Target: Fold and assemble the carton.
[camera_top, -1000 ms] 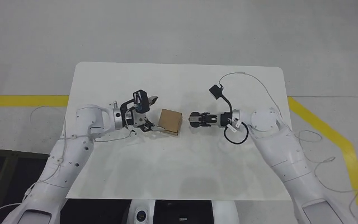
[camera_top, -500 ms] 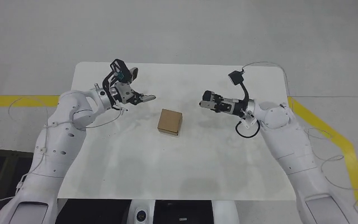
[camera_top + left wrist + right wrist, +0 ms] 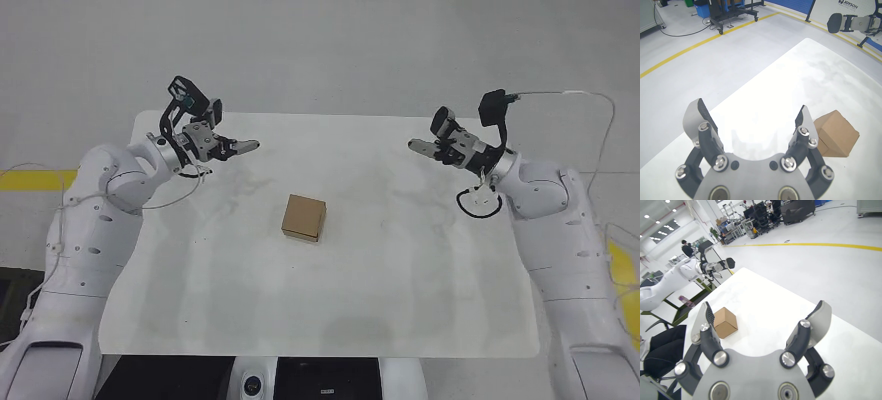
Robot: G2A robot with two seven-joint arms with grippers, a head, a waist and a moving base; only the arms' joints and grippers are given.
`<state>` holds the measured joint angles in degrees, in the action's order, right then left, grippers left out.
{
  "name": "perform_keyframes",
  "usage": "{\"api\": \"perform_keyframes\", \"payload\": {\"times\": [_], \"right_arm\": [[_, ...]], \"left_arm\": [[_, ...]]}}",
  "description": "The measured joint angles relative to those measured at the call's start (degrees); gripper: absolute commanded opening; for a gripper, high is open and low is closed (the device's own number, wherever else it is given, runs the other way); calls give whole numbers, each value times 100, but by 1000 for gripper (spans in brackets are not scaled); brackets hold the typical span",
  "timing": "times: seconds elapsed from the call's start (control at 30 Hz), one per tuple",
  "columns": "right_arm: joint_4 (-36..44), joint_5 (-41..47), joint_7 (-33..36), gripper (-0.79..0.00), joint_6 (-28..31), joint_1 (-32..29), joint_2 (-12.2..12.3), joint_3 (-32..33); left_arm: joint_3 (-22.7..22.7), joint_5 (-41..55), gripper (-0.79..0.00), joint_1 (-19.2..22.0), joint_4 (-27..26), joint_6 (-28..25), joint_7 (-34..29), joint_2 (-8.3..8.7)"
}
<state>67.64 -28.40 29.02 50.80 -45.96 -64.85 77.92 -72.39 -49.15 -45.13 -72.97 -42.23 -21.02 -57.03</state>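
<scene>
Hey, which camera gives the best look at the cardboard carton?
The top view: the carton sits whole and unblocked mid-table. In the left wrist view the left gripper hides one edge; in the right wrist view the right gripper clips its side.

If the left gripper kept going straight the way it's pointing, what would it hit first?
Probably bare table, if anything. The left gripper points across the table's far part, and the carton sits off to the side of that line. How steeply it tilts is unclear.
</scene>
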Motion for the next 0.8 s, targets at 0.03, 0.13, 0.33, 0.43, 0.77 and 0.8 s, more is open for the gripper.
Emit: {"api": "perform_keyframes", "payload": {"times": [0.03,0.13,0.33,0.43,0.77,0.8], "right_arm": [[78,-165,-72,0,-81,-48,22,72],[240,-305,-176,0,-173,-152,66,199],[608,-877,-532,0,-528,-332,121,361],[682,-1001,-670,0,-577,-383,133,388],[679,-997,-664,0,-576,-381,133,386],[679,-997,-664,0,-576,-381,133,386]], "left_arm": [[-28,10,0,34,32,-12,-56,9],[-71,-13,0,106,78,-77,-163,30],[-147,27,0,233,175,-121,-136,52],[-166,93,0,248,216,-123,-137,59],[-167,136,-1,242,241,-117,-155,61],[-167,136,-1,242,241,-117,-155,61]]}}
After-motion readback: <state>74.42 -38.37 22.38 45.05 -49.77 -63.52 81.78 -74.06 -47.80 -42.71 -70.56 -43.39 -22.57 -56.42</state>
